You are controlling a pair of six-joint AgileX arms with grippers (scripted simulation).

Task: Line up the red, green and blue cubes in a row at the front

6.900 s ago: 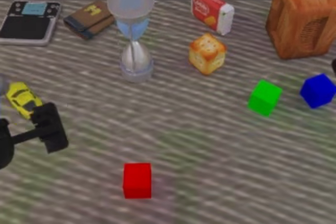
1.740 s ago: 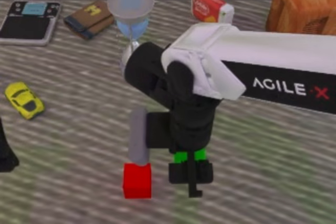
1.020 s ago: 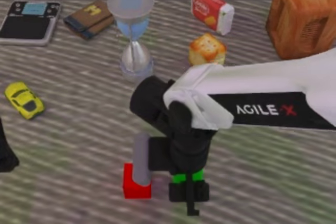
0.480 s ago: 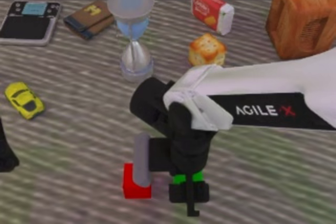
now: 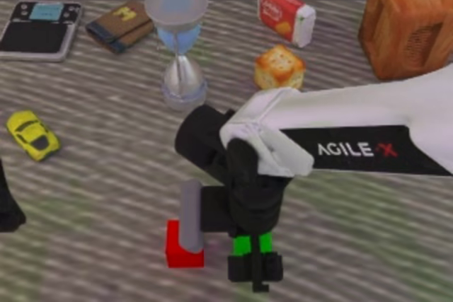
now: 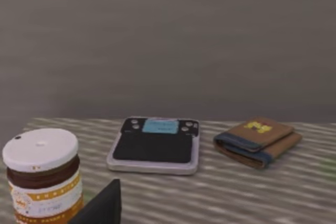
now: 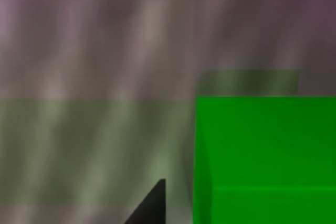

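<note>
Your right gripper (image 5: pixel 253 244) is open around the small matte green cube (image 5: pixel 253 243) beside the bright red cube (image 5: pixel 180 254); lift clear next, I judge, then fetch blue.

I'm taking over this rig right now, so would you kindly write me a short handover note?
Right gripper: low at the table's front centre, at the green cube; it has let go.
Left arm: parked at the table's left edge, only a dark part in view.
Red cube: at the front, partly under the right arm's grey part; the green cube sits to its right with a small gap.
Blue cube: not visible, probably hidden under the right arm.
Done: red in place, green brought beside it.
Left: lift clear of the green cube, then fetch the blue cube and set it at the row's right end.
</note>
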